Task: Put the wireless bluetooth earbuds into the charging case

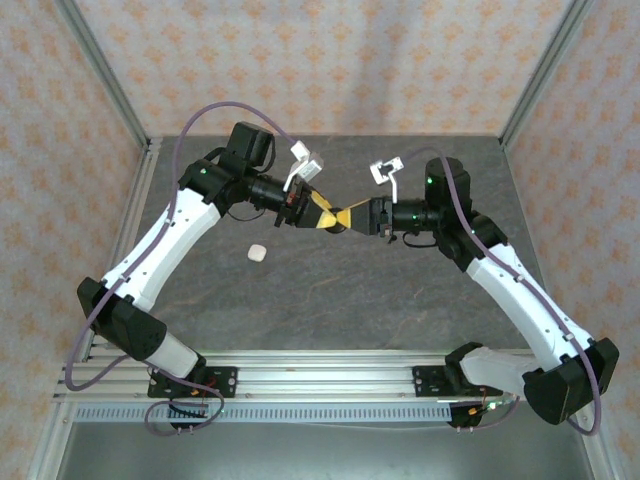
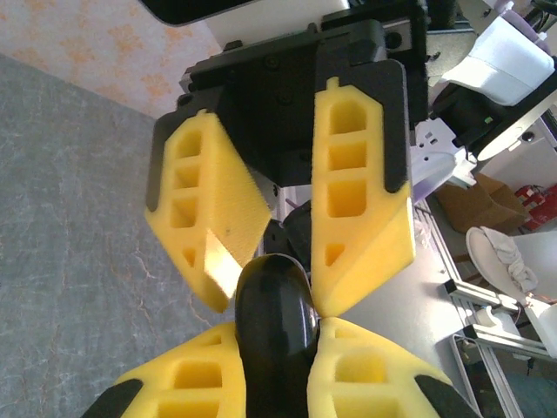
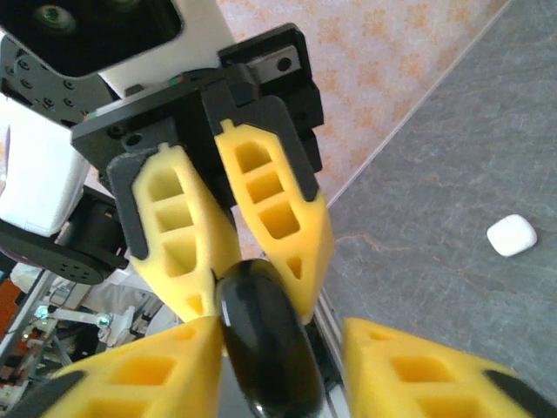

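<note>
Clamping a glossy black rounded plastic case (image 2: 271, 305) mid-frame, our left pincer (image 2: 274, 329) meets our parted right pincer (image 3: 283, 326); the right-wrist view adds a small white rounded case (image 3: 511, 235) at right, on grey worktop (image 3: 452, 157).

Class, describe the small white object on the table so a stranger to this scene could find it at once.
Start with the grey table. Left of its centre, beside the left arm, lies a small rounded white object. Unlike the glossy black object gripped aloft by the left pincer, it rests loose on the surface.
</note>
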Motion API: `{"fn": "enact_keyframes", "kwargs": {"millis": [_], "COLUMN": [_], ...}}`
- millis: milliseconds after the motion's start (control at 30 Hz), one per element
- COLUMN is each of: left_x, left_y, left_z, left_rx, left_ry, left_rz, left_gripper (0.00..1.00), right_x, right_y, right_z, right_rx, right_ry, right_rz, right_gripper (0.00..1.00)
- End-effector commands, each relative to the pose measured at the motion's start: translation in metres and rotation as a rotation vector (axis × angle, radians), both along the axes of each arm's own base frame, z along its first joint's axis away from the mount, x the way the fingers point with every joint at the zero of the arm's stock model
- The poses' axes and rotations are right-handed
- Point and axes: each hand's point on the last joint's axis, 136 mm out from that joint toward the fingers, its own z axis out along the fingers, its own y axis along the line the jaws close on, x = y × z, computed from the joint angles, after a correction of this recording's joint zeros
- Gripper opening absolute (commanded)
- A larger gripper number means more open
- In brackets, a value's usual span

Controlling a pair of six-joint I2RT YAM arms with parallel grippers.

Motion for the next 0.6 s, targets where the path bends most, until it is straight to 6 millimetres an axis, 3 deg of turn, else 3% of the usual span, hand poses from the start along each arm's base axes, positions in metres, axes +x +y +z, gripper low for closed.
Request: {"fn": "enact_keyframes", "kwargs": {"millis": [0, 233, 567], "left_x": [-0.008, -0.011, -0.011], "left_y": [0.001, 0.002, 0.002], "left_z": [0.021, 0.023, 0.025], "left_rx": [-0.051, -0.052, -0.044], "left_ry": [-0.050, -0.044, -0.049], "left_rz": [-0.041, -0.049, -0.035], "left_gripper": [0.00, 0.00, 0.00], "right_x": [-0.010, -0.015, -0.009], "right_y": [-0.001, -0.004, 0.002], "right_z": [0.000, 0.000, 0.015], "right_rx": [-0.017, -0.027, 0.055], "right_ry": [-0.012, -0.011, -0.023], "right_rz": [0.020, 0.023, 0.030], "right_gripper": [0.47, 0.45, 0.18]}}
